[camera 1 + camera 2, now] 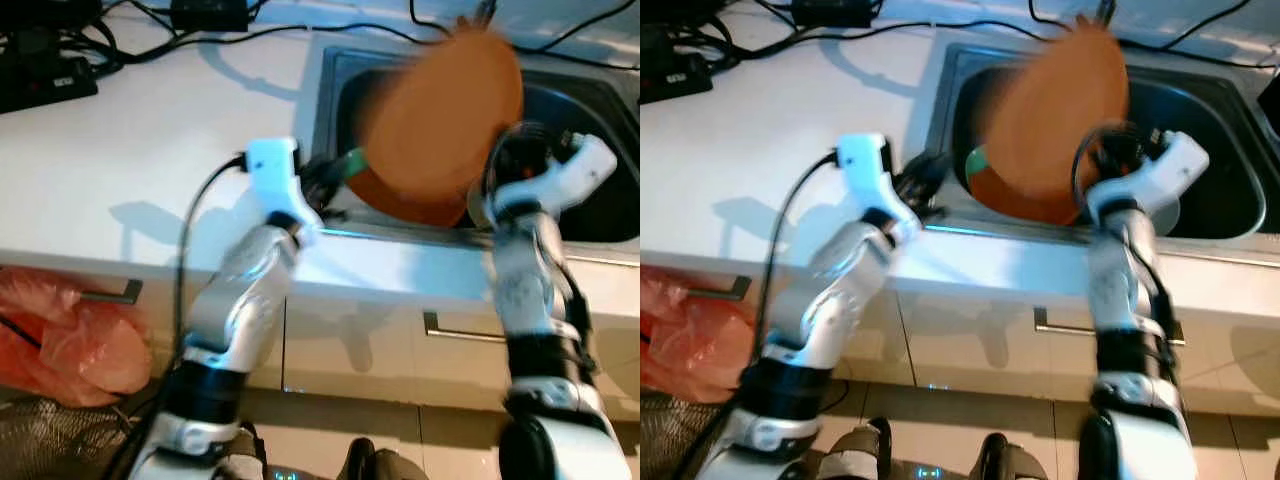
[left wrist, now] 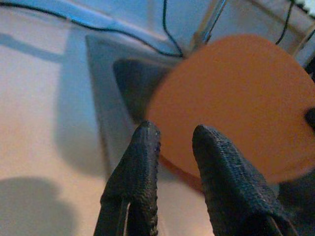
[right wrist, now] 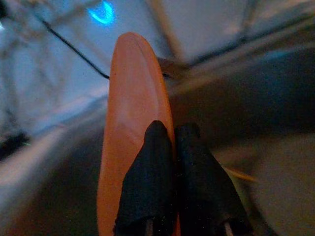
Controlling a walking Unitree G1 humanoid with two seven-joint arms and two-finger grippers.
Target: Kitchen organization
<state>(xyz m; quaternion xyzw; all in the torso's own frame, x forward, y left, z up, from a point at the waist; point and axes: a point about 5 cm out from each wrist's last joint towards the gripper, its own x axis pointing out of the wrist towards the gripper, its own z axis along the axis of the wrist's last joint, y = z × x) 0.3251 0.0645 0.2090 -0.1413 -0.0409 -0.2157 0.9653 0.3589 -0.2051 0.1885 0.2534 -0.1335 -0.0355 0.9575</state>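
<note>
A round orange plate [image 1: 445, 110] hangs tilted over the steel sink [image 1: 325, 90], blurred by motion. My right gripper [image 3: 173, 130] is shut on its rim, which shows edge-on in the right wrist view as the plate [image 3: 130, 123]. In the sink below it lies a second, darker orange dish [image 1: 400, 200] with something green [image 1: 350, 162] at its left side. My left gripper [image 2: 177, 135] hovers at the sink's left rim, open, with nothing between its fingers and pointing at the plate [image 2: 231, 103].
White countertop [image 1: 120, 150] stretches left of the sink. A black power strip [image 1: 45, 75] and cables lie at its back. Below are cabinet drawers with a handle [image 1: 460, 330], and a red plastic bag [image 1: 70, 340] sits on the floor at the left.
</note>
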